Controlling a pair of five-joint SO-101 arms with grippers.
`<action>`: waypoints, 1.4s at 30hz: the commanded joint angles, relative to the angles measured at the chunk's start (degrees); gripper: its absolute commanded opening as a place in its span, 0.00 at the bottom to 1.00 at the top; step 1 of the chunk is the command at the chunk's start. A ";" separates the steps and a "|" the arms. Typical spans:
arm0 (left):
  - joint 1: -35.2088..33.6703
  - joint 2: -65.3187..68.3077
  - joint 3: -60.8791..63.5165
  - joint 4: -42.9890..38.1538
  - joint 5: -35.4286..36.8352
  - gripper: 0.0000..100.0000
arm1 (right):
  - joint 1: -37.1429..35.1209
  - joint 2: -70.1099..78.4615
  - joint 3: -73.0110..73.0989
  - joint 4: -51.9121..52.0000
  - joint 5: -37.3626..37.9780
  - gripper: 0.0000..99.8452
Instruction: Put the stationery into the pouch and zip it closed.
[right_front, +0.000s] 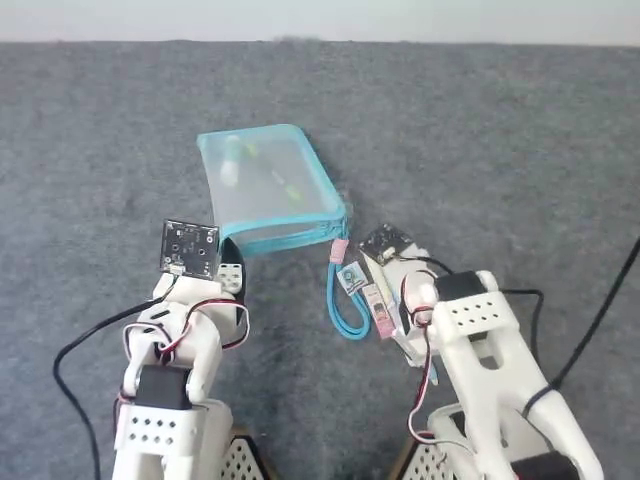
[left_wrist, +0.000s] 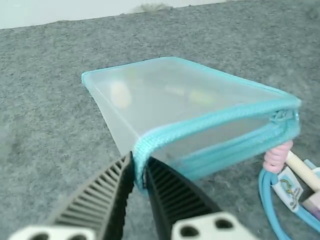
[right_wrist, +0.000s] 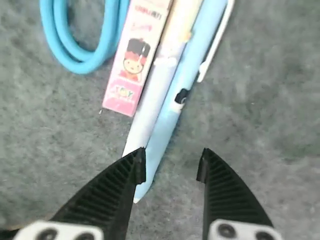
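Note:
A translucent pouch (right_front: 268, 188) with a teal zip edge lies on the grey cloth, with a few pale and green items showing through it. My left gripper (left_wrist: 140, 176) is shut on the pouch's (left_wrist: 190, 107) near corner, pinching the teal zip seam. A light blue pen (right_wrist: 186, 82), a white pen (right_wrist: 159, 87) and a pink eraser box (right_wrist: 134, 55) lie side by side right of the pouch. My right gripper (right_wrist: 171, 162) stands open just above them, the blue pen's end between its fingers. In the high view the right gripper (right_front: 398, 330) sits over these pens (right_front: 385, 310).
A blue cord loop (right_front: 343, 300) with a small tag hangs from the pouch's zip end, beside the eraser box; it is also in the right wrist view as the cord (right_wrist: 82, 37). Grey cloth (right_front: 500, 150) covers the table, and cables trail by both arm bases.

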 joint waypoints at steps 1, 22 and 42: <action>0.00 -1.14 -0.31 -0.26 -0.79 0.01 | -0.57 -2.33 1.49 -2.24 0.88 0.18; 0.00 -1.14 -0.48 -0.26 -0.79 0.01 | 7.69 16.92 -7.21 -6.37 0.70 0.01; 0.00 -1.14 -0.40 -0.35 -0.79 0.01 | 3.82 13.93 -16.26 7.16 -1.32 0.10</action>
